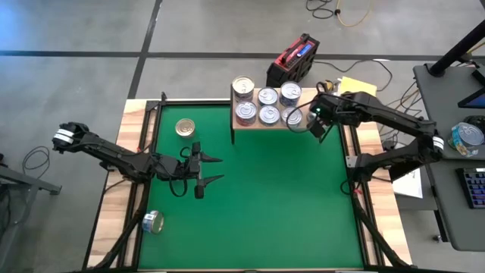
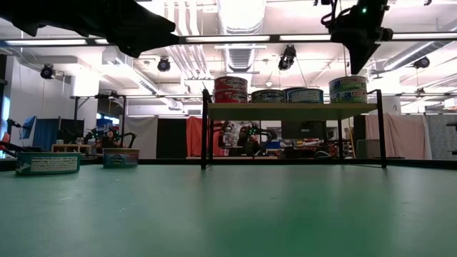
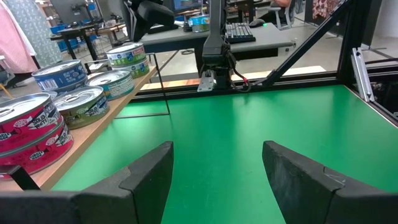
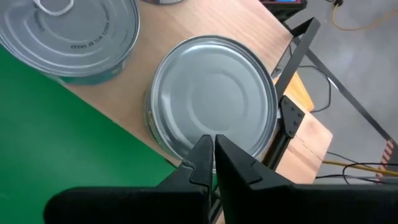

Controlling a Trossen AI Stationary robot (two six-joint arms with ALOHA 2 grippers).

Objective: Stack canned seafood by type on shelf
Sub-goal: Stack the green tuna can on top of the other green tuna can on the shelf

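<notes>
The shelf [image 1: 267,125], a light-wood board on thin black legs [image 2: 293,111], stands at the green mat's far edge and carries several tins, among them a red-labelled stack [image 1: 243,88] at its far left. A gold-topped tin [image 1: 185,127] stands on the mat. A blue-labelled tin [image 1: 153,222] stands upright near the mat's left edge. My left gripper [image 1: 211,171] hovers open over the mat's left half, pointing right. My right gripper [image 4: 212,147] is shut over the silver-topped tin [image 4: 214,93] at the shelf's near right corner. My right gripper comes at the corner tin's lid [image 4: 211,127] from above with shut fingertips, near the lid's rim. The low view shows the fingers [image 2: 356,63] just over that tin [image 2: 348,88]; I cannot tell whether they touch it.
A wooden border [image 1: 136,121] frames the green mat [image 1: 280,197]. Black frame bars run along both sides. A red-and-black box [image 1: 294,59] sits on the floor behind the shelf. A desk with a keyboard [image 1: 474,186] stands to the right. The mat's middle and near part are bare green.
</notes>
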